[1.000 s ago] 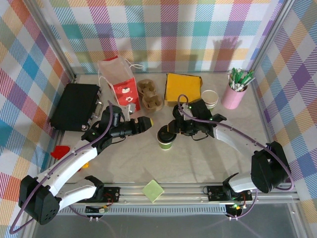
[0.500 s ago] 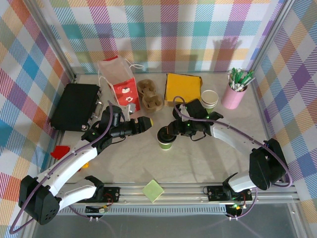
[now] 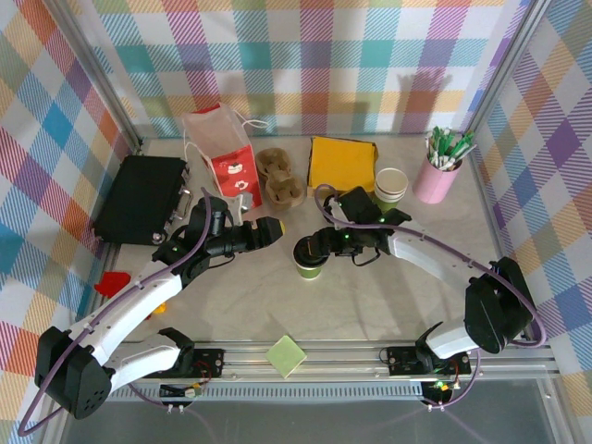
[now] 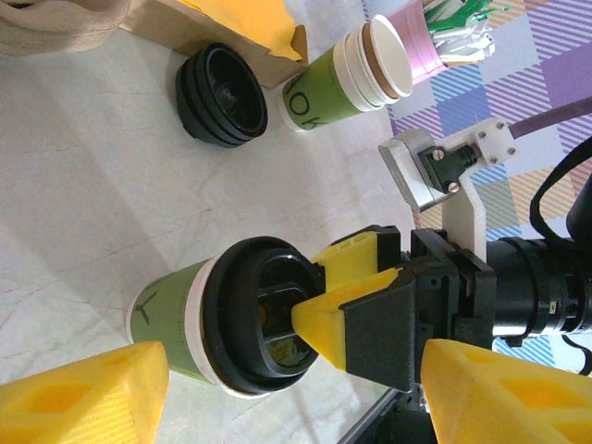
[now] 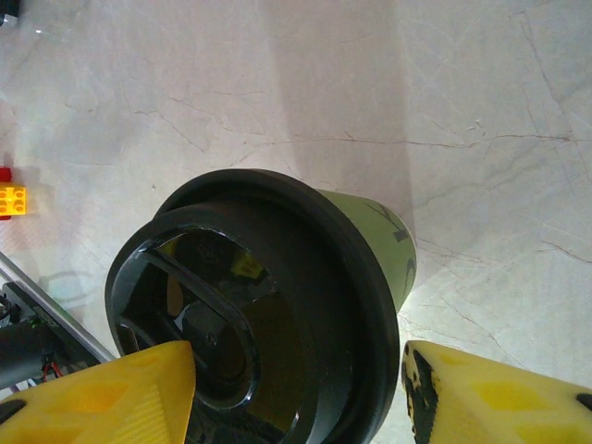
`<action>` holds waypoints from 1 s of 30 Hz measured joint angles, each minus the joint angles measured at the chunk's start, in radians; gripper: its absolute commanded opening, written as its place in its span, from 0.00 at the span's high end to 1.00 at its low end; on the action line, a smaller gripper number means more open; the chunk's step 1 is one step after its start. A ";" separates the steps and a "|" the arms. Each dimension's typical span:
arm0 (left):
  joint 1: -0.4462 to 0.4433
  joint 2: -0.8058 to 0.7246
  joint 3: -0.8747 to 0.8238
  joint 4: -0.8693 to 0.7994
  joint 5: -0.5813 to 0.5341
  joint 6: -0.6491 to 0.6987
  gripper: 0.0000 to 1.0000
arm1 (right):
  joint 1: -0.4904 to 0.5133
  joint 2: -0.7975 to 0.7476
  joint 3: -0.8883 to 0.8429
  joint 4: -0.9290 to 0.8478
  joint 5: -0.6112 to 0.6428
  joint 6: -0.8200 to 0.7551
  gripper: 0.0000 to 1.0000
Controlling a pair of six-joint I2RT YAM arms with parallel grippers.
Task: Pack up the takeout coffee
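Note:
The takeout coffee (image 3: pixel 308 262), a short green cup with a black lid (image 4: pixel 264 314), stands upright on the table in front of both arms. My right gripper (image 3: pixel 313 246) is open and straddles the lid. One yellow finger (image 5: pixel 120 398) overlaps the lid's left side and the other (image 5: pixel 490 398) stands just off its right rim. From the left wrist, the right gripper's fingers (image 4: pixel 347 301) lie against the lid top. My left gripper (image 3: pixel 270 228) hangs open and holds nothing, a little left of the cup. The red paper bag (image 3: pixel 222 153) stands at the back left.
Brown cup carriers (image 3: pixel 279 178) and a yellow packet (image 3: pixel 342 162) lie behind the cup. A stack of lidless cups (image 3: pixel 391 185), spare lids (image 4: pixel 222 94) and a pink pen cup (image 3: pixel 437 176) stand at the right. A black case (image 3: pixel 141 197) lies left. A green square (image 3: pixel 286 355) sits by the rail.
My right gripper has shifted slightly left and closer over the coffee's lid. The left arm and the cup have not moved.

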 measured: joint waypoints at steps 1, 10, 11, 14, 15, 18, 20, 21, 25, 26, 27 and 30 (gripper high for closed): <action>0.000 0.000 -0.001 0.000 0.000 0.000 0.28 | 0.004 0.000 0.001 0.000 0.003 0.000 0.38; -0.022 0.034 -0.005 -0.003 -0.026 0.020 0.28 | 0.024 0.014 0.019 -0.007 0.011 0.000 0.35; -0.027 0.041 -0.005 -0.004 -0.027 0.023 0.28 | 0.024 0.018 0.024 -0.007 0.011 0.000 0.35; -0.038 0.061 -0.005 -0.006 -0.038 0.030 0.27 | 0.024 0.020 0.031 -0.007 0.011 -0.001 0.33; -0.040 0.070 -0.005 -0.008 -0.043 0.034 0.26 | 0.024 0.020 0.035 -0.010 0.012 -0.004 0.32; -0.054 0.102 0.002 -0.025 -0.055 0.052 0.22 | 0.024 0.020 0.041 -0.011 0.019 -0.008 0.31; -0.064 0.128 0.009 -0.037 -0.064 0.069 0.20 | 0.024 0.018 0.041 -0.014 0.021 -0.011 0.31; -0.069 0.142 0.015 -0.040 -0.066 0.076 0.20 | 0.023 0.014 0.041 -0.018 0.023 -0.013 0.31; -0.082 0.203 0.042 -0.050 -0.071 0.099 0.20 | 0.002 -0.029 0.034 -0.019 0.014 -0.014 0.32; -0.087 0.222 0.050 -0.052 -0.072 0.104 0.20 | -0.010 -0.050 0.024 -0.011 0.006 -0.013 0.32; -0.093 0.240 0.056 -0.052 -0.072 0.108 0.20 | -0.022 -0.067 0.014 -0.005 0.000 -0.010 0.33; -0.113 0.287 0.074 -0.052 -0.071 0.121 0.21 | -0.055 -0.106 -0.019 0.014 -0.022 0.002 0.34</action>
